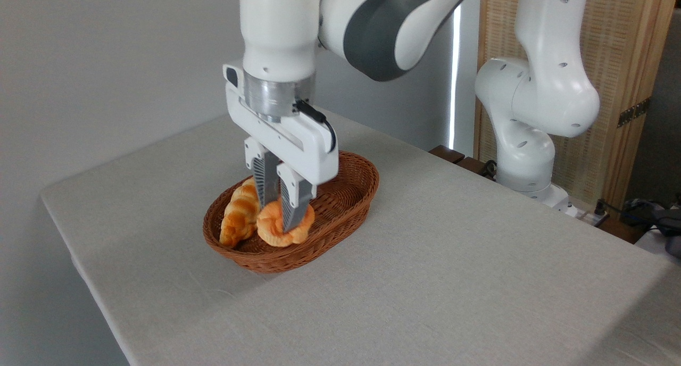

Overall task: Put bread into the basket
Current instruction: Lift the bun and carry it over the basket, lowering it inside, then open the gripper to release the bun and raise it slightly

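Note:
The bread (272,225) is a round, knotted orange-golden bun, and my gripper (282,219) is shut on it from above. I hold it over the inside of the basket (351,196), an oval reddish-brown wicker basket on the table. Whether the bun touches the basket floor I cannot tell. The near finger (294,204) covers part of the bun's front.
A long braided golden loaf (238,217) lies in the basket's left half, right beside the held bun. The grey cloth-covered table (452,259) spreads to the right and front. The arm's white base (532,142) stands at the back right before a wooden screen.

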Robot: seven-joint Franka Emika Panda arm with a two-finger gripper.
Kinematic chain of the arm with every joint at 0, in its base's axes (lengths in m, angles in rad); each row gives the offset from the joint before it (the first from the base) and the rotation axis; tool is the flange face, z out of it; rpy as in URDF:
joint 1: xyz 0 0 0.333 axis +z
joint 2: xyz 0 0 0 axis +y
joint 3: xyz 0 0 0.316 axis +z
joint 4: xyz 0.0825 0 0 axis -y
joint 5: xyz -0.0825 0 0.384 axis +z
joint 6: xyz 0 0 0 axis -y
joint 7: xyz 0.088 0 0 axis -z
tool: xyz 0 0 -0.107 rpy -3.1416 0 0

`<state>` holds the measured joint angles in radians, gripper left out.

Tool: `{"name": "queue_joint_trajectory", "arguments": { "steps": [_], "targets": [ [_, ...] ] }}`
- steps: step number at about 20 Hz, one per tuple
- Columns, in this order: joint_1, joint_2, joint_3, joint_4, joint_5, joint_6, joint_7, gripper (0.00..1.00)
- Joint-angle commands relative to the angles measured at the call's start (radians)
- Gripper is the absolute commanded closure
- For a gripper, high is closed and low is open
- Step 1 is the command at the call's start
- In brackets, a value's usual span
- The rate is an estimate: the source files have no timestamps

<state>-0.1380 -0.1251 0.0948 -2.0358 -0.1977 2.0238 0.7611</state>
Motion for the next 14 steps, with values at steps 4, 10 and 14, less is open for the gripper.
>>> {"name": "queue_joint_trajectory", "arguments": {
  "steps": [4,10,14],
  "targets": [
    [0.000,-0.005,-0.096,0.006,-0.017,-0.005,-0.098,0.48],
    [0.000,0.022,-0.161,0.005,-0.006,-0.008,-0.180,0.00],
    [0.000,0.024,-0.162,0.003,-0.005,-0.008,-0.180,0.00]
  ]
}}
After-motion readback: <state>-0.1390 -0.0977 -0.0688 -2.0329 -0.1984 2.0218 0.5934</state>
